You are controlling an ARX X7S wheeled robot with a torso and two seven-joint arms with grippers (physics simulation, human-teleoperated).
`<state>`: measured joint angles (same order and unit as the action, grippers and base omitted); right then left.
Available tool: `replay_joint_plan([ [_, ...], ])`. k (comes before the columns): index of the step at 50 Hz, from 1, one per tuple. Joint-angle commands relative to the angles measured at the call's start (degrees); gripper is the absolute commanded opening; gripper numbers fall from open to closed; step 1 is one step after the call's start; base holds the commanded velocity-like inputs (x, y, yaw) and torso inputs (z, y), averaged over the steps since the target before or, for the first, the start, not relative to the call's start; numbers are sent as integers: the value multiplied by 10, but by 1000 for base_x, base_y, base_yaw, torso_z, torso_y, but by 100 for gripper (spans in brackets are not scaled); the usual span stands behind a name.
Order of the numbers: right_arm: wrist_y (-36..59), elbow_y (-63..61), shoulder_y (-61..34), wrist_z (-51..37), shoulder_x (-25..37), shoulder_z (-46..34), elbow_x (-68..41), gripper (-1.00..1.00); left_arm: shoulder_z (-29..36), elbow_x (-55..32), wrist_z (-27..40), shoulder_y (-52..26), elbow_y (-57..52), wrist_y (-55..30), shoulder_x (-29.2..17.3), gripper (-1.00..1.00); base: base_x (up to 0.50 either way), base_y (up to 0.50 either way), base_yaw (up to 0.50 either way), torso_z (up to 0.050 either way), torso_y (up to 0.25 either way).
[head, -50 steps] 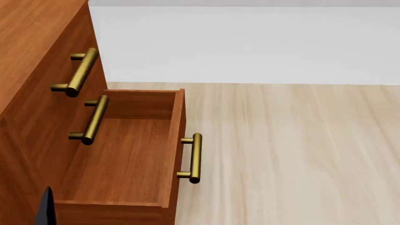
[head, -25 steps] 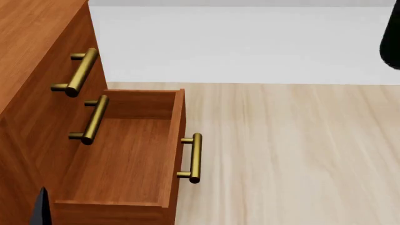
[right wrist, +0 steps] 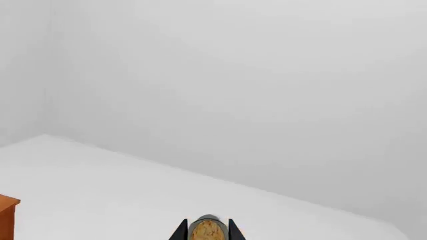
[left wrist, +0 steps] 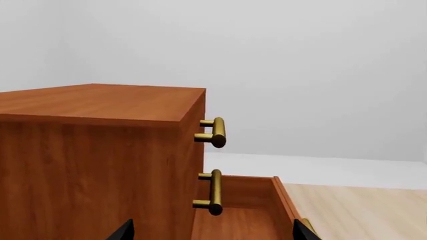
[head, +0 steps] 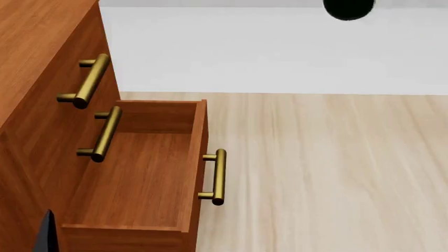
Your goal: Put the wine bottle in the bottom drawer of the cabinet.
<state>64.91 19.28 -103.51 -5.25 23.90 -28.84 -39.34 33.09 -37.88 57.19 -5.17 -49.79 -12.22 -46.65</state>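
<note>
So the bottom drawer (head: 133,178) of the cabinet (head: 35,58) is pulled wide open in the head view, brass handle (head: 217,177) facing the pale wood floor (head: 329,173), and there's nothing inside it. The wine bottle (right wrist: 208,230) shows its dark bottom end at the top edge of the head view, and the rest in the right wrist view: its tan cork end sits squeezed between the two dark fingertips of the right gripper (right wrist: 208,231), so the long axis runs straight along the camera's line of sight, cork pointing out toward the white wall. The left gripper (left wrist: 213,232) shows just two dark tips spread wide apart, grasping nothing, near the cabinet's side.
</note>
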Motion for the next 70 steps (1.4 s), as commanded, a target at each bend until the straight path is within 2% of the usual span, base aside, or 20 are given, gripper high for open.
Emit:
replay_joint_plan([
  [1,-46,150,-96,88,-79,-67,46,-100,-2,-4,-3,2,3,5,-2,100,0,0,0,0,0],
  [21,-167,534,-239,232,-238,-117,90,-100,-7,-5,-3,7,7,15,-6,100,0,0,0,1,1],
  [25,-159,517,-237,219,-239,-175,33,-100,-7,-6,-3,7,8,15,-6,100,0,0,0,0,0],
  [31,-152,509,-243,194,-239,-301,-129,-100,-7,-6,-2,8,4,15,-8,100,0,0,0,0,2],
  [35,-174,494,-240,173,-239,-392,-228,-100,-13,-27,-23,15,10,41,-11,100,0,0,0,0,0],
  [43,-199,491,-229,143,-239,-524,-384,-100,-29,-25,-15,31,16,58,-23,100,0,0,0,0,0],
  [49,-186,497,-228,147,-239,-568,-483,-100,-29,-21,-13,34,16,58,-25,100,0,0,0,0,2],
  [55,-191,487,-225,146,-239,-603,-516,-100,-30,-22,-14,34,18,60,-25,100,0,0,0,0,0],
  [70,-187,455,-229,136,-239,-624,-600,-100,-37,-28,-18,42,23,69,-34,100,0,0,0,1,1],
])
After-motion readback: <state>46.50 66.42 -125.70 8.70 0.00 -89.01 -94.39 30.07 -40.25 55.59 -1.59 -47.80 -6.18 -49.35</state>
